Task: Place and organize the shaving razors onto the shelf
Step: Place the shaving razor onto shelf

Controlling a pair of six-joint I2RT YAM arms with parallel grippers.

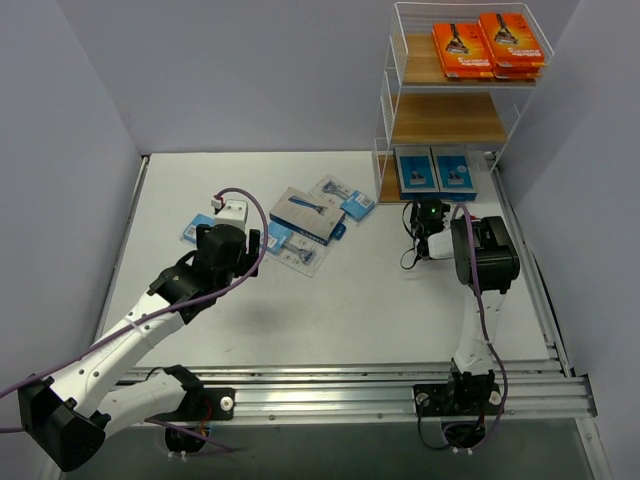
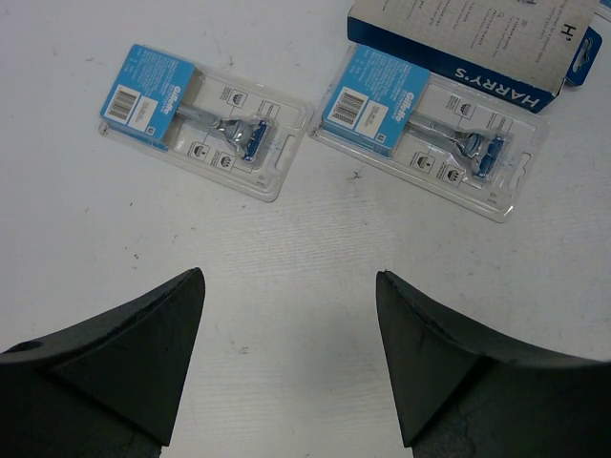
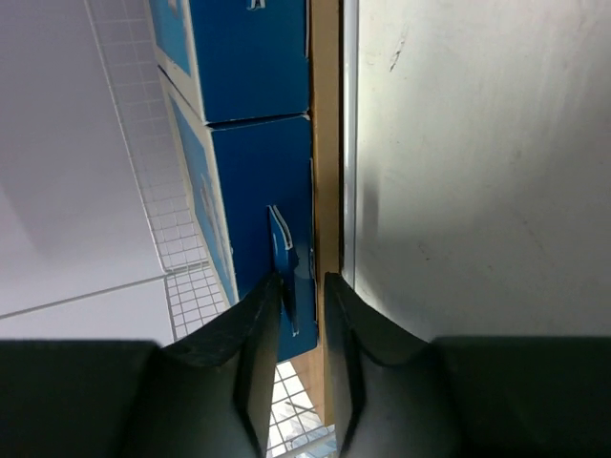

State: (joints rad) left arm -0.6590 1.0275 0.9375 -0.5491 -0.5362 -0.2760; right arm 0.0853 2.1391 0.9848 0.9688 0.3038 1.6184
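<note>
The shelf (image 1: pixel 455 120) stands at the back right. Stacked orange razor boxes (image 1: pixel 490 45) lie on its top tier and two blue boxes (image 1: pixel 434 171) on its bottom tier. My right gripper (image 1: pixel 428 215) (image 3: pixel 304 286) is at the bottom tier's front edge. Its jaws stand narrowly apart around a flap of the nearer blue box (image 3: pixel 258 181), with a gap on one side. My left gripper (image 1: pixel 225 238) (image 2: pixel 291 286) hangs open over bare table, just short of two clear blister packs (image 2: pixel 205 119) (image 2: pixel 430 129).
A blue-and-grey Harry's box (image 1: pixel 307 213) (image 2: pixel 477 43) and several blister packs (image 1: pixel 340 195) lie mid-table between the arms. The middle shelf tier (image 1: pixel 445 118) holds nothing. Wire mesh (image 3: pixel 172 219) closes the shelf's side. Grey walls stand left and right.
</note>
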